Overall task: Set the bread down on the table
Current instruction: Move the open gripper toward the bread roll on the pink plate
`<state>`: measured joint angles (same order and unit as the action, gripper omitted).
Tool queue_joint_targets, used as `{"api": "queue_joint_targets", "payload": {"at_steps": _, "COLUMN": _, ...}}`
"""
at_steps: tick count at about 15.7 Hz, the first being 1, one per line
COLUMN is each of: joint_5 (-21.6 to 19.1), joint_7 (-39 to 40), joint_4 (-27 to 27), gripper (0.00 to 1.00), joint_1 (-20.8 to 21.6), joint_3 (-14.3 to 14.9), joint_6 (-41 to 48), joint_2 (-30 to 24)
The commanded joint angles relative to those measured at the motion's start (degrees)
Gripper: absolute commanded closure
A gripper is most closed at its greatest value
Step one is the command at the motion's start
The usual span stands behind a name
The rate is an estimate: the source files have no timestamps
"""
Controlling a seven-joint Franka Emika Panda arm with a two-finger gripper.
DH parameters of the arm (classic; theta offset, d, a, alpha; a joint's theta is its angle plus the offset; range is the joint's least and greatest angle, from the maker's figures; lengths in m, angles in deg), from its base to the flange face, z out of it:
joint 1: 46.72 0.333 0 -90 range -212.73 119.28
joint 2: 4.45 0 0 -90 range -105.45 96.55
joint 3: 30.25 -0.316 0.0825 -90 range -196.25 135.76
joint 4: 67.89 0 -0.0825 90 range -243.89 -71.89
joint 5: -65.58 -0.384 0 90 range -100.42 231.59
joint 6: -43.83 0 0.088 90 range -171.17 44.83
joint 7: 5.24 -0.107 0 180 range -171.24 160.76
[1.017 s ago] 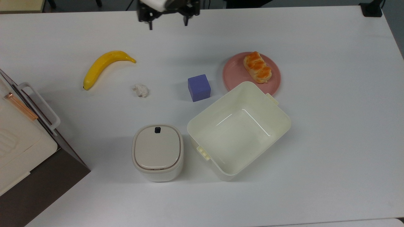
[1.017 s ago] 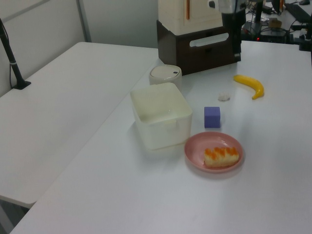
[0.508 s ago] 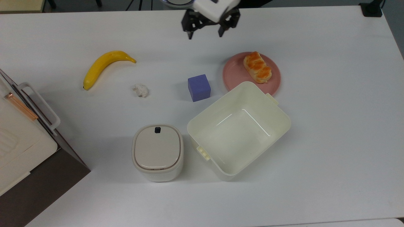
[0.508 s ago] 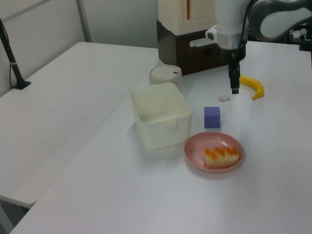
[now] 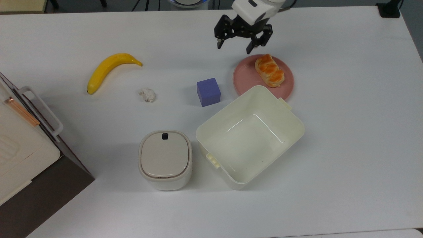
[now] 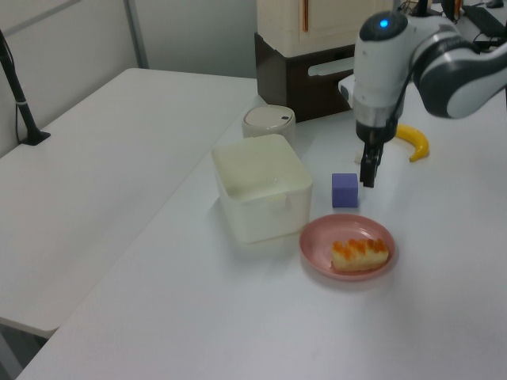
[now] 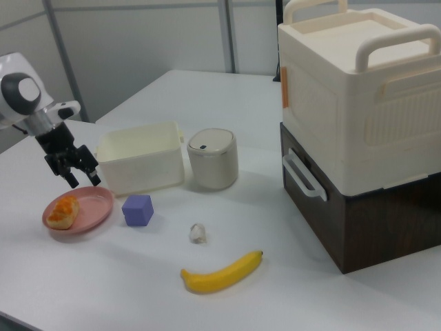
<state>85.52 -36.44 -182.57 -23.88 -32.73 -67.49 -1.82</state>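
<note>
Orange-brown bread [image 5: 269, 70] on pink plate [image 5: 245, 77], spread empty gripper [image 5: 234, 47] just beside

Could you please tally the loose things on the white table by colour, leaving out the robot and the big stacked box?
Yellow: 1, the banana
White: 1, the paper wad
Purple: 1, the cube
Pink: 1, the plate
Orange-brown: 1, the bread
Cream: 2, the open tub and the lidded bin
Total: 7
</note>
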Motion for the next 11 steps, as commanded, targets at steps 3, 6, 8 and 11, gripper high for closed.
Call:
{"api": "queue_joint_targets", "payload": {"at_steps": 3, "joint_5": 3.80, "joint_7": -4.23, "joint_4": -4.06, "gripper": 0.00, "joint_1": 4.05, "joint_3": -1.72, "joint_6": -2.59, "joint_2": -0.34}}
{"api": "queue_joint_targets", "payload": {"at_steps": 6, "joint_5": 3.36, "joint_7": -1.24, "joint_4": -4.06, "gripper": 0.00, "joint_1": 4.14, "joint_3": -3.40, "joint_6": -2.76, "joint_2": 0.27}}
{"api": "queue_joint_targets", "payload": {"at_steps": 8, "joint_5": 1.18, "joint_7": 3.14, "joint_4": -4.06, "gripper": 0.00, "joint_1": 4.05, "joint_3": -3.76, "joint_6": -4.07, "joint_2": 1.06}}
{"api": "queue_joint_targets", "payload": {"at_steps": 11, "joint_5": -5.68, "joint_7": 8.86, "joint_4": -3.88, "gripper": 0.00, "joint_1": 3.52, "joint_3": -3.76, "joint_6": -6.72, "joint_2": 1.24}}
